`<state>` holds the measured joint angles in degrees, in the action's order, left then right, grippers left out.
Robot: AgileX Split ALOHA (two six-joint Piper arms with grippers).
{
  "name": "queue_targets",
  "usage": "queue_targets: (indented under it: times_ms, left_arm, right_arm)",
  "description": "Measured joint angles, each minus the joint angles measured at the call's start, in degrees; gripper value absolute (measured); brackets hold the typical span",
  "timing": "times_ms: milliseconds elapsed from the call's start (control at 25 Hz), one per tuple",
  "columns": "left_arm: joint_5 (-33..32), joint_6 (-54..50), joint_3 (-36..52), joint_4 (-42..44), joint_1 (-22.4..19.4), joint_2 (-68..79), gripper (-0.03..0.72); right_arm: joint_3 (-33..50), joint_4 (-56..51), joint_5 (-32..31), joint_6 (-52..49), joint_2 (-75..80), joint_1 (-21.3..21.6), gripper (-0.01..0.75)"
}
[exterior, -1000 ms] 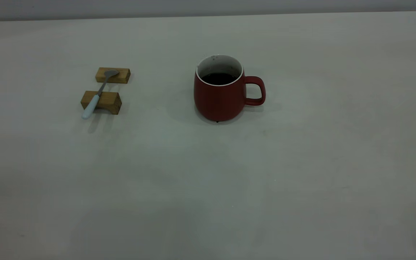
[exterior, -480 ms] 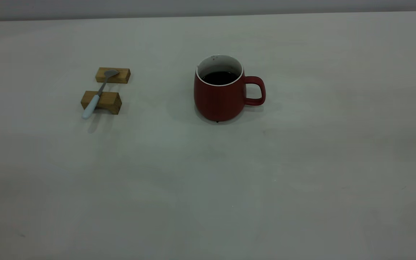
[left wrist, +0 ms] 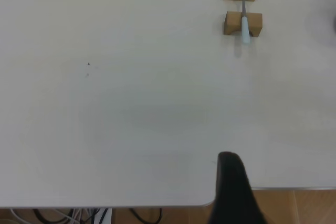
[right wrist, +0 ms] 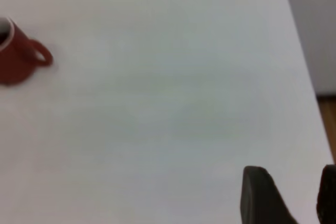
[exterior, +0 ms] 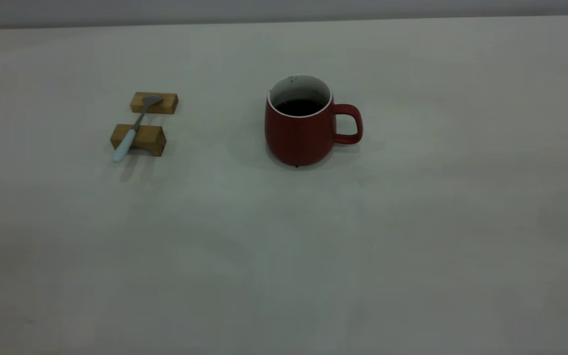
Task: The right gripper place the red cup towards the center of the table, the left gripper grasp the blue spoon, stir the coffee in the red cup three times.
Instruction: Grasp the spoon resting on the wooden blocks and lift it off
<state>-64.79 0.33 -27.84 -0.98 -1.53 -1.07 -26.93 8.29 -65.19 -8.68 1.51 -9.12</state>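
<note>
**Red cup stands mid-table, both arms back at the edges**

The red cup (exterior: 300, 129) sits upright near the middle of the table (exterior: 412, 236), a little toward the far side, its loop handle turned to the right of the exterior view. The coffee (exterior: 299, 106) lies dark inside, below the white rim. Nothing touches the cup; it stands alone on bare tabletop.

Over to the left, well apart from the cup, the blue spoon (exterior: 133, 129) lies bridged across two wooden blocks (exterior: 138, 138). Its grey bowl rests on the farther block, its pale handle crosses the nearer block and juts out past it, hanging just above the table. No gripper is anywhere near it.

Neither arm shows in the exterior view. The left gripper (left wrist: 233, 192) is out by the table's edge, looking across a wide stretch of tabletop at the spoon and blocks in the distance. Only one dark finger shows, so whether it is spread or closed cannot be told.

The right gripper (right wrist: 296, 195) hangs over the table close to its side edge, far from the cup, which appears small at the opposite side of that wrist view. Two dark fingers show with a clear gap of table between them: spread apart, holding nothing.
</note>
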Motion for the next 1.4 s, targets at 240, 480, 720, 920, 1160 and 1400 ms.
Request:
queue_targets:
  times_ms: [240, 480, 720, 920, 1160, 1400]
  left_arm:
    - [0.0, 0.0, 0.0, 0.0, 0.0, 0.0, 0.544]
    - [0.0, 0.0, 0.0, 0.0, 0.0, 0.0, 0.544]
    - [0.0, 0.0, 0.0, 0.0, 0.0, 0.0, 0.544]
    - [0.0, 0.0, 0.0, 0.0, 0.0, 0.0, 0.544]
    - [0.0, 0.0, 0.0, 0.0, 0.0, 0.0, 0.544]
    - [0.0, 0.0, 0.0, 0.0, 0.0, 0.0, 0.544]
  right_arm:
    - [0.1, -3.6, 0.1, 3.1, -0.3, -0.1, 0.304]
    - [0.1, -4.2, 0.1, 3.4, -0.3, -0.1, 0.304]
    - [0.1, -4.2, 0.1, 3.4, -0.3, -0.1, 0.304]
    - [0.1, -4.2, 0.1, 3.4, -0.3, -0.1, 0.304]
    - [0.1, -4.2, 0.1, 3.4, -0.3, -0.1, 0.304]
    - [0.1, -4.2, 0.1, 3.4, -0.3, -0.1, 0.304]
